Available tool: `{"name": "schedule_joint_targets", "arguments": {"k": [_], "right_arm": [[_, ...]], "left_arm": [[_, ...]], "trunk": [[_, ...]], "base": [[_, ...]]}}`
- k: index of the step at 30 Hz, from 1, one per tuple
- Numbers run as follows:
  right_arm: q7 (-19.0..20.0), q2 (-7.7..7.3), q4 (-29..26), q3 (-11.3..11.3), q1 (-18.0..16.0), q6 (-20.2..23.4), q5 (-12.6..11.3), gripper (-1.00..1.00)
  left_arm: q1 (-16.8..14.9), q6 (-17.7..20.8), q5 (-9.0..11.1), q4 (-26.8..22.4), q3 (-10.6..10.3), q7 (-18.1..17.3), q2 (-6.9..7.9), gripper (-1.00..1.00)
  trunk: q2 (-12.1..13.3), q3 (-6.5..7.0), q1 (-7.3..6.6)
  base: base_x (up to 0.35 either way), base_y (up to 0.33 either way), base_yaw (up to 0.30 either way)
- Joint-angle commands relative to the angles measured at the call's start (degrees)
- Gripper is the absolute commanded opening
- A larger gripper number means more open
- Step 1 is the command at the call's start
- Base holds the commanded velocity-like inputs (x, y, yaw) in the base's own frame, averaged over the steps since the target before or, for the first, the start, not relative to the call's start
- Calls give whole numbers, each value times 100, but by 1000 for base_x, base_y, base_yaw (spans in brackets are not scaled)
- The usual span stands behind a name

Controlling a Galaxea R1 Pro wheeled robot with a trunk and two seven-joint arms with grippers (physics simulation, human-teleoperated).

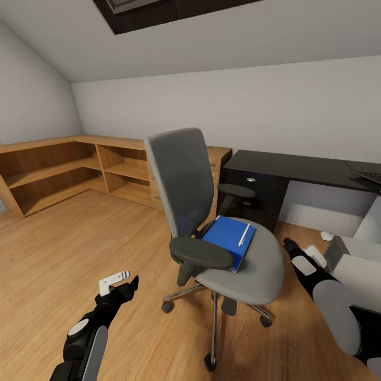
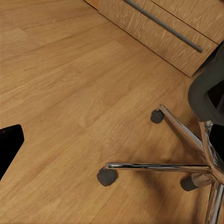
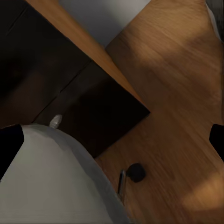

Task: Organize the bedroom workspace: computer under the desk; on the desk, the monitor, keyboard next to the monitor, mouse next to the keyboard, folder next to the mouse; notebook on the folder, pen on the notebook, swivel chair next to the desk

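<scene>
The swivel chair (image 1: pixel 222 222) stands on the wood floor (image 1: pixel 79 243) in front of the robot, apart from the black table (image 1: pixel 296 169), and the blue folder (image 1: pixel 228 241) lies flat on its seat, wedged close to the near armrest (image 1: pixel 201 253), with the pen (image 1: pixel 244 234) resting loose on top. The left claw (image 1: pixel 127 286) hangs low beside the chair, grasping nothing, though how wide its jaws stand cannot be told; the right claw (image 1: pixel 290 246) sits just beside the seat's edge, also empty as far as can be told, its spread unclear. The main risk lies in the casters (image 2: pixel 107 177): a push on the seat or armrest while reaching would likely roll or spin the chair away. Tilting the folder in a lift could send the pen sliding to the floor. The armrest may also block a clean approach. A keyboard (image 1: pixel 370 176) peeks at the table's far end.
</scene>
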Motion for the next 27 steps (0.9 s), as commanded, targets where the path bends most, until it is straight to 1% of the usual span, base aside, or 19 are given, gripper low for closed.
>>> {"name": "schedule_joint_targets", "arguments": {"k": [1, 3, 6, 12, 17, 23, 27], "right_arm": [[-15, -27, 2, 31, -3, -16, -136, 100], [-17, -102, 18, 31, -2, -7, -388, 100], [-40, -127, 28, 26, -2, -5, -469, 100], [-140, -172, 30, 13, -3, -10, -482, 100], [-331, -214, 31, -8, -3, -31, -487, 100], [-391, -219, 31, -14, -3, -44, -491, 100], [-407, -185, 43, -16, -3, -48, -497, 100]], "left_arm": [[-3, 30, 60, -8, 3, 34, -3, 100], [-3, 30, 61, -8, 3, 34, -3, 100], [-3, 30, 58, -8, 3, 34, -3, 100], [-4, 30, 58, -8, 3, 39, -3, 100], [-3, 30, 58, -8, 3, 35, -3, 100], [-4, 30, 58, -8, 3, 34, -3, 100], [-3, 30, 60, -8, 1, 34, -3, 100]], "trunk": [[-2, -6, -1], [-2, -6, -1], [-2, -6, -1], [-2, -6, -1], [-2, -6, -1], [-2, -6, -1], [-2, -6, -1]], "base": [[0, 0, 0], [0, 0, 0], [0, 0, 0], [0, 0, 0], [0, 0, 0], [0, 0, 0], [0, 0, 4]]}}
